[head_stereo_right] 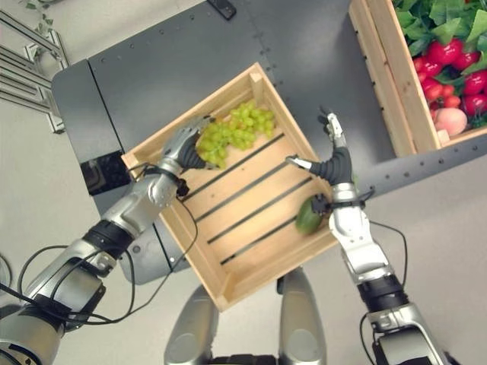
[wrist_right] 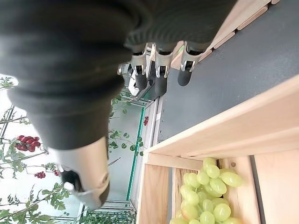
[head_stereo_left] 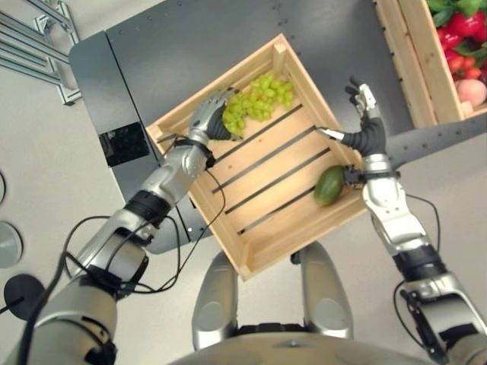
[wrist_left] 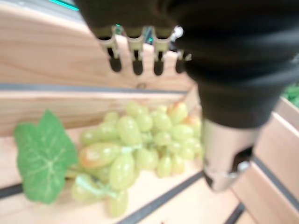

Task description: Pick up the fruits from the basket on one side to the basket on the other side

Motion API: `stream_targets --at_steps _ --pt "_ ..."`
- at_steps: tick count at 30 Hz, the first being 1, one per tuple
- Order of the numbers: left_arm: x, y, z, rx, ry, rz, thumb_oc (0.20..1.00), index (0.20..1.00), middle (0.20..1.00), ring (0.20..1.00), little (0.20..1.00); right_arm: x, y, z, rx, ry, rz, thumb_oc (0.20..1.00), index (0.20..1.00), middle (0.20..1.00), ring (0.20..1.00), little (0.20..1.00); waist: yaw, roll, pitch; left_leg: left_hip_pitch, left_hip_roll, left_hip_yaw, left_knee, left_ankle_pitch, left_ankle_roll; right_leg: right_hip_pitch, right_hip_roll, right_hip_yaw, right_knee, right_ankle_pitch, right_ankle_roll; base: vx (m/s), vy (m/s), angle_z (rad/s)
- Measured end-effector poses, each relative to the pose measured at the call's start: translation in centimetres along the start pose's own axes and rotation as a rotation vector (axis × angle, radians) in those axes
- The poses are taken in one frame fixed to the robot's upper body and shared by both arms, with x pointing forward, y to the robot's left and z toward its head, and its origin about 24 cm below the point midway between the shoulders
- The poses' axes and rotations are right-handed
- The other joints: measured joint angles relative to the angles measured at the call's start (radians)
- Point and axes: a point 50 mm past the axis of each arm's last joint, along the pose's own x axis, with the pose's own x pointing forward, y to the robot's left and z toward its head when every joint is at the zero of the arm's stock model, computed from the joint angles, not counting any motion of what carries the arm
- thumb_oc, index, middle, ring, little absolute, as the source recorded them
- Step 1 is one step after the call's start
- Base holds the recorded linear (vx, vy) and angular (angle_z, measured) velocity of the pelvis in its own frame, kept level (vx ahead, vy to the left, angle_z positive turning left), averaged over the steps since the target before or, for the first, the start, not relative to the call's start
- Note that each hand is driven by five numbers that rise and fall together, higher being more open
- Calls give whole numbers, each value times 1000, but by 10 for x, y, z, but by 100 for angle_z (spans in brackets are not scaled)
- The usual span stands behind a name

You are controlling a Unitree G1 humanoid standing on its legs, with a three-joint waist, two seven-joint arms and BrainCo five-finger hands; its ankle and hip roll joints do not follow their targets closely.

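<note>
The left hand [head_stereo_left: 207,115], fingers relaxed and seemingly holding nothing, sits just beside the grapes [head_stereo_left: 259,100]; the spread right hand [head_stereo_left: 364,114] hovers farther off.

I count two pale slatted wooden crates: the nearer crate [head_stereo_left: 268,232] in front of me and a second crate [head_stereo_right: 378,76] off to my right. In the nearer one I see one bunch of pale green grapes [head_stereo_left: 260,100] with one flat green leaf [wrist_left: 43,159] on it, and one dark green oval mango [head_stereo_left: 329,185]. In the other crate I make out one pink-yellow round peach [head_stereo_right: 450,120]; the red fruits [head_stereo_right: 449,72] and green leaves [head_stereo_right: 437,19] there overlap too much for me to count. One dark grey metal table [head_stereo_right: 183,53] carries both crates.
</note>
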Motion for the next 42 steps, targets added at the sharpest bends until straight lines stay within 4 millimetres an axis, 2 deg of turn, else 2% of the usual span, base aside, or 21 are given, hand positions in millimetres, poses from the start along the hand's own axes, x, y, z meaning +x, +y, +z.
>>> stream_targets --at_steps 8,14,18,23,27,42 --pt "0 -3 -6 41 28 -11 1000 1000 1000 1000 1000 -2 0 -1 -5 2 4 1000 1000 1000 1000 1000 -3 0 6 -21 0 18 0 0 0 -36 1 17 11 0 0 -5 -5 -6" --pt "15 22 2 75 7 70 1000 1000 1000 1000 1000 -1 0 2 8 -14 4 1000 1000 1000 1000 1000 -4 -1 14 -62 -3 25 2 1 1 -93 -2 18 33 0 0 -10 5 -6" --pt "20 37 -1 115 9 99 1000 1000 1000 1000 1000 -4 -4 9 21 -45 -8 1000 1000 1000 1000 1000 -10 0 15 -115 -4 27 9 1 1 -160 -4 21 55 1 -1 -1 4 -7" --pt "21 40 -14 155 57 94 1000 1000 1000 1000 1000 -4 -8 15 29 -86 -25 1000 1000 1000 1000 1000 -34 0 19 -144 -9 29 9 1 1 -206 -9 22 72 1 -1 -3 -9 -8" --pt "21 44 -18 170 64 100 1000 1000 1000 1000 1000 -7 -12 14 25 -82 -39 1000 1000 1000 1000 1000 -33 0 19 -150 -9 36 9 1 1 -222 -8 35 76 1 -1 6 -16 -8" --pt "31 65 -15 236 67 136 1000 1000 1000 1000 1000 -9 -14 14 63 -91 -34 1000 1000 1000 1000 1000 -36 0 19 -216 -9 43 12 18 -2 -314 -8 42 125 2 -4 2 -3 -1"
